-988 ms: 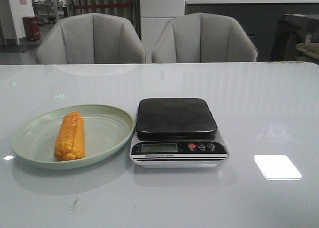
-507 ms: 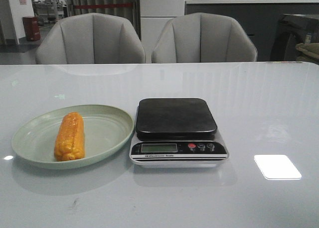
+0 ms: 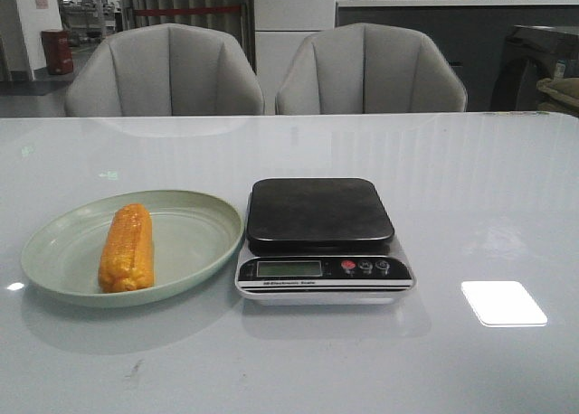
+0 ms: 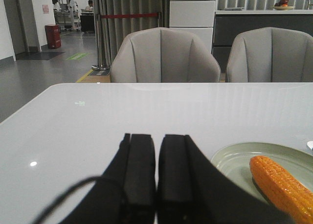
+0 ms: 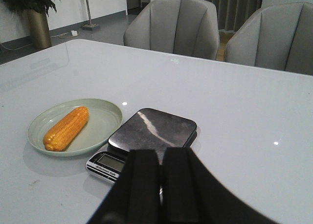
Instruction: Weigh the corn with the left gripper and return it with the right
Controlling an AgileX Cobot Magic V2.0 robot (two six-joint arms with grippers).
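The corn (image 3: 127,248), an orange-yellow cob, lies lengthwise on a pale green plate (image 3: 194,242) at the left of the table. It also shows in the left wrist view (image 4: 283,187) and the right wrist view (image 5: 66,128). The kitchen scale (image 3: 319,238) stands right of the plate, its black platform bare. My left gripper (image 4: 156,141) is shut and empty, raised over the table to the left of the plate. My right gripper (image 5: 161,158) is shut and empty, raised on the near side of the scale (image 5: 146,138). Neither gripper shows in the front view.
Two grey chairs (image 3: 163,70) stand behind the table's far edge. A bright light patch (image 3: 503,303) reflects on the glossy white tabletop right of the scale.
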